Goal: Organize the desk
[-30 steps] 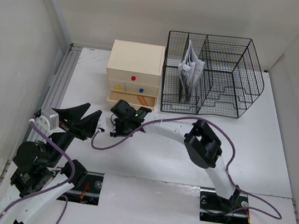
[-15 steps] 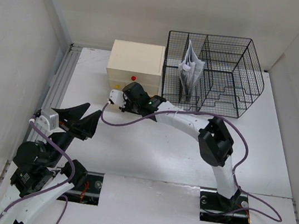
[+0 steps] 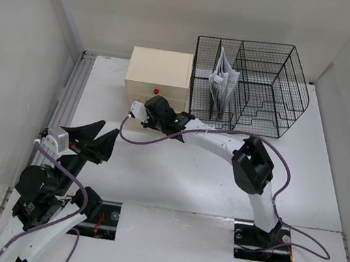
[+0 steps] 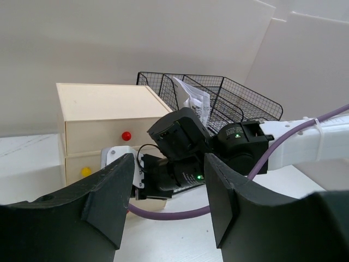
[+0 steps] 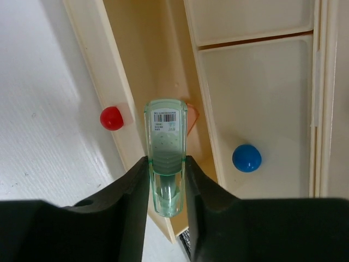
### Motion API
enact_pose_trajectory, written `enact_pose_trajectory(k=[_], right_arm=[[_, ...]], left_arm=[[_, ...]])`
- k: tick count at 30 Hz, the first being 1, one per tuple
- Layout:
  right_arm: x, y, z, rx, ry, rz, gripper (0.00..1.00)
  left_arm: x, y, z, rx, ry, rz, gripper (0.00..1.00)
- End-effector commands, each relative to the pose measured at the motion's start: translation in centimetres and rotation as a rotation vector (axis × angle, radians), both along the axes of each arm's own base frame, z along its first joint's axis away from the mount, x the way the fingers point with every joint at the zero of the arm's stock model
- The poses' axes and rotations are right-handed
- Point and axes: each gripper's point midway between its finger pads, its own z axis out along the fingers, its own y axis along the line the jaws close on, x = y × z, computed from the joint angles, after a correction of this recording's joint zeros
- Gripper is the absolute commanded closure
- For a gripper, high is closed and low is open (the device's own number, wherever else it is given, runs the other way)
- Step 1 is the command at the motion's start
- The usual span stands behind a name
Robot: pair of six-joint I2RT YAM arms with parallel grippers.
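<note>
Right wrist view shows the right gripper (image 5: 166, 161) clamped on a translucent green object (image 5: 165, 131) with a barcode label, held over an open drawer (image 5: 143, 71) of the cream drawer box (image 3: 159, 74). That drawer's front carries a red knob (image 5: 112, 118), and an orange item (image 5: 191, 117) inside it peeks out from behind the green object. A shut drawer beside it has a blue knob (image 5: 246, 158). From above, the white desk (image 3: 186, 185) spreads beneath both arms, with the box and a black wire mesh rack (image 3: 261, 84) holding papers (image 3: 223, 79) at its far side. The left gripper (image 3: 96, 139) hangs near the left edge with its fingers (image 4: 103, 191) spread apart, holding nothing.
</note>
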Motion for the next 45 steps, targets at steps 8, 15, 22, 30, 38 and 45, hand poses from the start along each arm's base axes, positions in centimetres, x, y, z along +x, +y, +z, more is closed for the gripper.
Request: enact_pose_trajectory(k=[8, 15, 22, 30, 38, 45], right_arm=[[1.9, -0.9, 3.7, 0.095, -0.064, -0.071, 0.49], [-1.5, 1.4, 4.6, 0.198, 0.085, 0.132, 1.0], [-5.9, 2.4, 1.7, 0.189, 0.373, 0.383, 1.0], [-1.8, 1.6, -1.3, 0.142, 0.302, 0.145, 1.0], [4.6, -2.2, 0.3, 0.191, -0.069, -0.299, 1.0], [6.7, -4.3, 1.7, 0.225, -0.216, -0.489, 1.0]], left_arm=[[-0.2, 0.3, 1.0, -0.026, -0.033, 0.005, 0.49], [-0.2, 0.3, 1.0, -0.026, -0.033, 0.005, 0.49], [-0.2, 0.3, 1.0, -0.026, -0.033, 0.005, 0.49], [-0.2, 0.3, 1.0, -0.026, -0.033, 0.005, 0.49], [0.0, 0.1, 0.8, -0.02, -0.026, 0.005, 0.49], [0.0, 0.1, 0.8, -0.02, -0.026, 0.005, 0.49]])
